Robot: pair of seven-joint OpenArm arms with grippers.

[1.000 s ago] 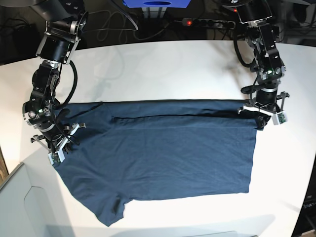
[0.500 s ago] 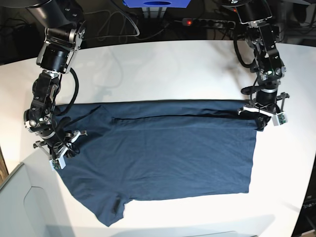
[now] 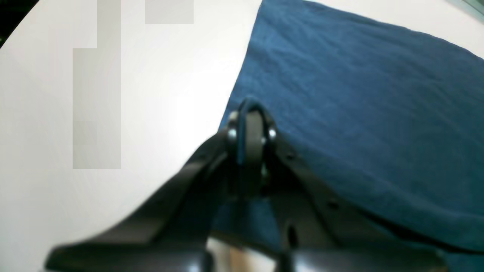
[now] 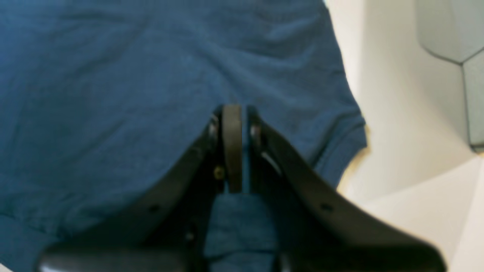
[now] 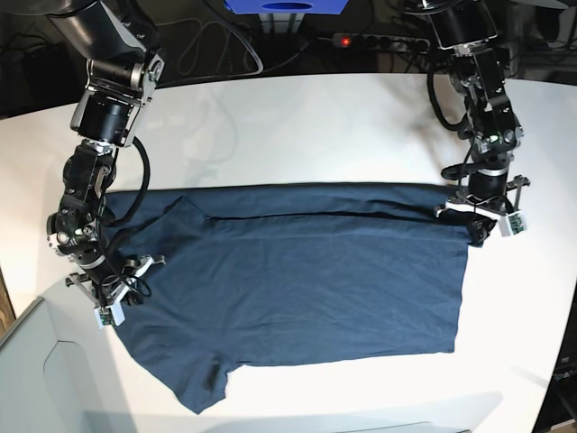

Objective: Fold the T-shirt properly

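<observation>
The dark navy-teal T-shirt [image 5: 297,280] lies spread on the white table [image 5: 297,126], its far edge folded over in a long band. A sleeve [image 5: 203,388] points to the front left. My left gripper [image 5: 478,224], on the base view's right, is shut on the shirt's far right corner. In the left wrist view the left gripper [image 3: 249,113] pinches the cloth [image 3: 359,94] at its edge. My right gripper [image 5: 110,305], on the base view's left, is shut on the shirt's left edge. In the right wrist view the right gripper [image 4: 234,113] has cloth [image 4: 113,94] between its shut fingers.
A grey bin [image 5: 36,379] stands at the front left corner, close to my right gripper; it also shows in the right wrist view [image 4: 450,30]. A power strip [image 5: 379,41] and cables lie beyond the table's far edge.
My right gripper has moved toward the table's front along the shirt's left side, pulling that edge with it. My left gripper has shifted only slightly.
</observation>
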